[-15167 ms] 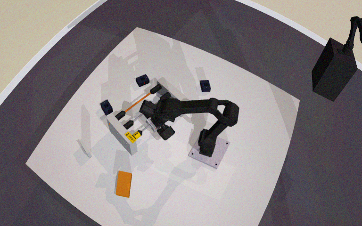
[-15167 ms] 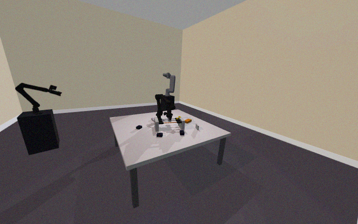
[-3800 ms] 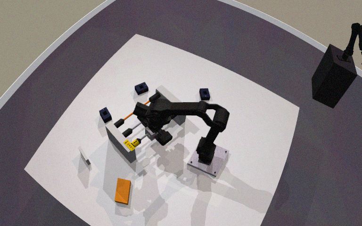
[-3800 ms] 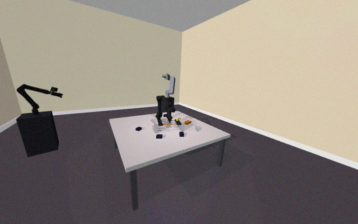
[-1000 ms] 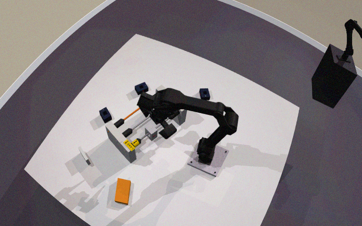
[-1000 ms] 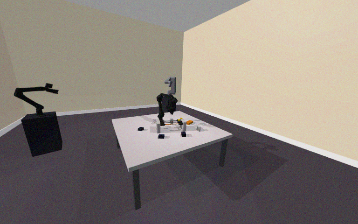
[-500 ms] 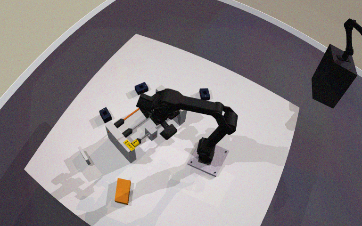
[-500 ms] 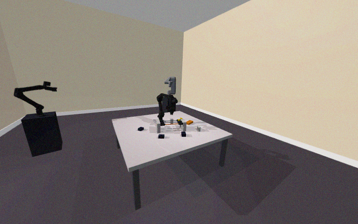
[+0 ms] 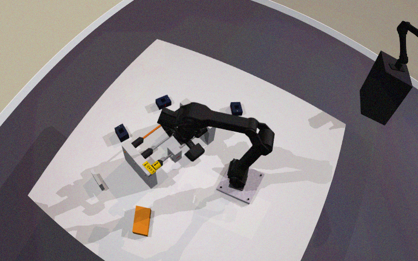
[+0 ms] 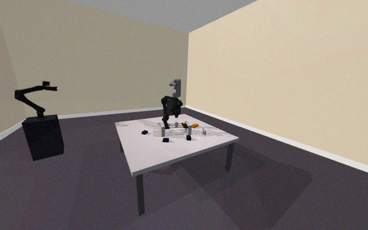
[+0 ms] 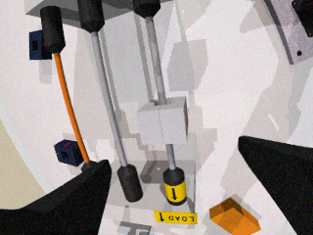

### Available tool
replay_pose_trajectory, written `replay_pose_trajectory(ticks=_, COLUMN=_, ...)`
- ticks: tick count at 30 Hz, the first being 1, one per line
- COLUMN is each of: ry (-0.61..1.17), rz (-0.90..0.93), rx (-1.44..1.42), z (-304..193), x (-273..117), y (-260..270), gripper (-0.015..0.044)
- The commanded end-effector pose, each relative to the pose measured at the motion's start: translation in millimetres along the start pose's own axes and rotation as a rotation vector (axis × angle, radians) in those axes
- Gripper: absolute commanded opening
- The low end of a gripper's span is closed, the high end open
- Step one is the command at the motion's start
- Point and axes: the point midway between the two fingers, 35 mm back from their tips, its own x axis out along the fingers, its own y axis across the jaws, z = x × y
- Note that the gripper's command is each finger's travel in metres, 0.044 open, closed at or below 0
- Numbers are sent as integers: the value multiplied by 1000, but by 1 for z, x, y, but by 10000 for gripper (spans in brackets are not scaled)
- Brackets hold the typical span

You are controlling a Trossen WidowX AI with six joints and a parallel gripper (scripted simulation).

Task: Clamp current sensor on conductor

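Note:
The current sensor, a light grey block (image 9: 174, 151) (image 11: 163, 121), sits round the LOAD conductor (image 11: 156, 64), nearer its LOAD end. Its two halves look shut together; the latch is too small to judge. A red mark shows on its side, but the arrow's direction is not readable. The yellow LOAD marker (image 9: 149, 167) (image 11: 176, 216) lies on the end block, beside a yellow sleeve (image 9: 157, 165) (image 11: 175, 185) with a black arrow. My gripper (image 11: 175, 156) is wide open and empty, above the sensor and clear of it. In the top view the arm hides its fingertips.
An orange conductor (image 9: 151, 131) (image 11: 68, 108) and a grey one (image 11: 109, 98) run alongside between the end blocks. Dark blue blocks (image 9: 163, 101) (image 9: 121, 132) (image 9: 236, 108) stand around. An orange block (image 9: 141, 221) (image 11: 235, 217) and a small grey bracket (image 9: 99, 180) lie beyond the LOAD end.

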Motion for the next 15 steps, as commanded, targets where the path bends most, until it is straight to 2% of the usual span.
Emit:
replay_pose_trajectory(ticks=1, ry=-4, rz=0, rx=3, z=1, x=0, y=0, gripper=440)
replay_pose_trajectory(ticks=12, ry=-4, rz=0, rx=3, z=1, x=0, y=0, gripper=440)
replay_pose_trajectory(ticks=15, ry=-53, rz=-8, rx=-103, z=-6, x=4, y=-8, gripper=440)
